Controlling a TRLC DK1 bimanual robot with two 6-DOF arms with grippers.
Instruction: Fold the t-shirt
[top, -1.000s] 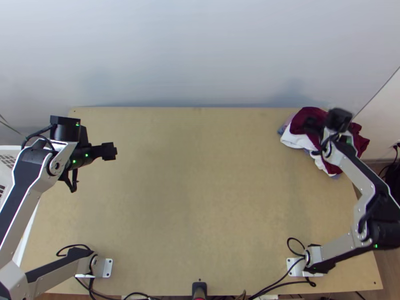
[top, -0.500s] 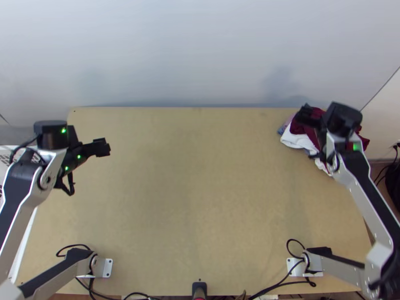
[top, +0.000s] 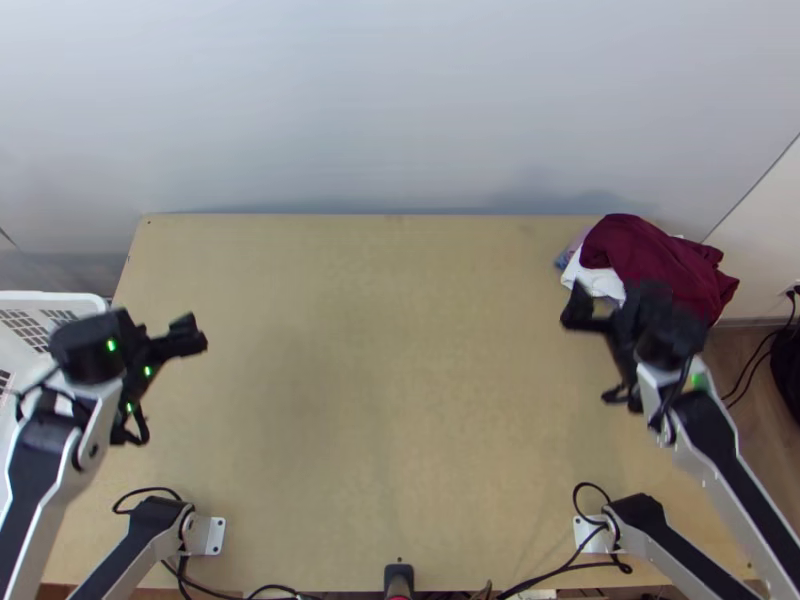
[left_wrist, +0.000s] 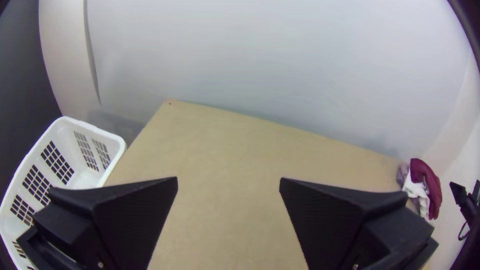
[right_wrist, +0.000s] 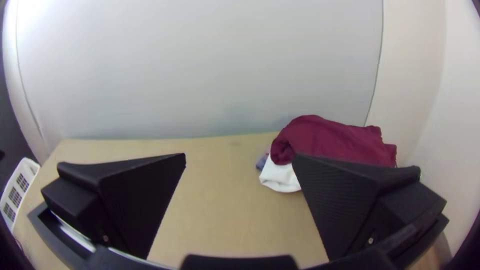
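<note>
Grabbing maroon cloth (top: 655, 260) risks dragging white cloth (right_wrist: 280, 177) beneath, since they overlap; left gripper (left_wrist: 229, 178), right gripper (right_wrist: 239, 155) both spread.

One table (top: 390, 400) is holding one maroon cloth (top: 655, 262), one white cloth (right_wrist: 280, 178) and at least one lilac-blue cloth (right_wrist: 261, 161). One basket (top: 60, 298) is showing — two arms, left arm (top: 36, 490) and right arm (top: 738, 465), are carrying two grippers — left gripper (top: 168, 343), right gripper (top: 608, 320).
</note>
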